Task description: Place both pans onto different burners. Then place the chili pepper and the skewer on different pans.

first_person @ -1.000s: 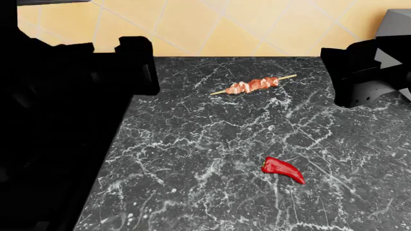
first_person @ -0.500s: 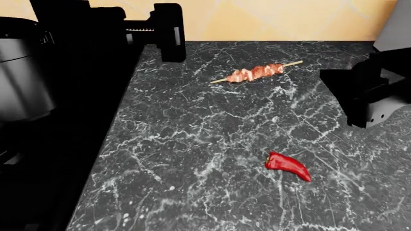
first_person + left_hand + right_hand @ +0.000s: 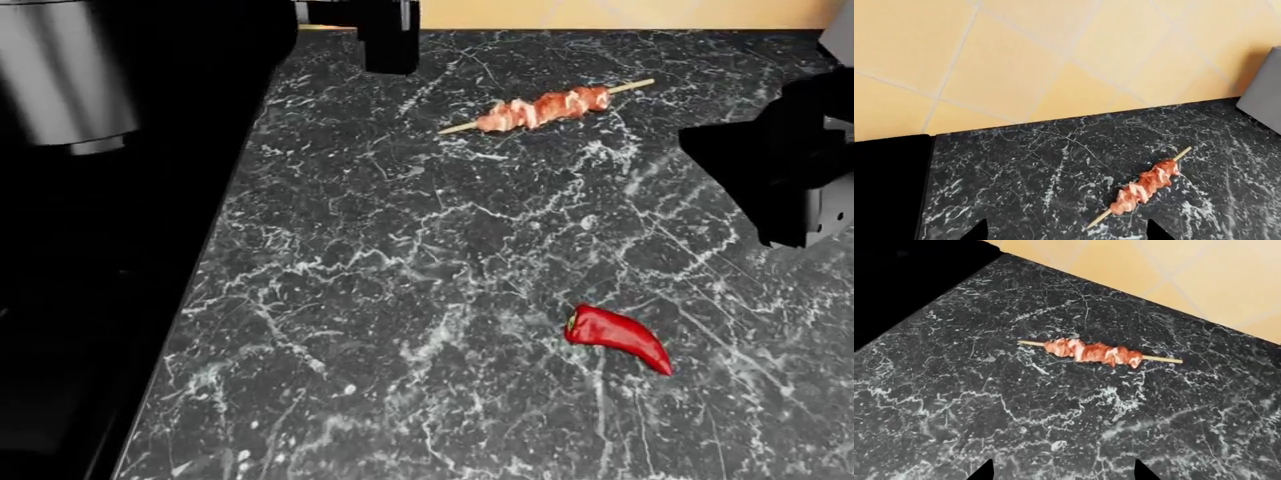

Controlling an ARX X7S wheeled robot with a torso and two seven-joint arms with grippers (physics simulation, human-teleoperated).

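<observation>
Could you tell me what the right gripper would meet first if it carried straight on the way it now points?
Most likely the skewer, which lies flat on the marble counter ahead of the right gripper's jaws. Nothing else shows between them, though depth is hard to judge.

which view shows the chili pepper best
The head view: the chili pepper lies whole and unobstructed on the dark marble counter, stem end and tip both visible. Neither wrist view shows it; both frame only the skewer on the counter near the tiled wall.
</observation>
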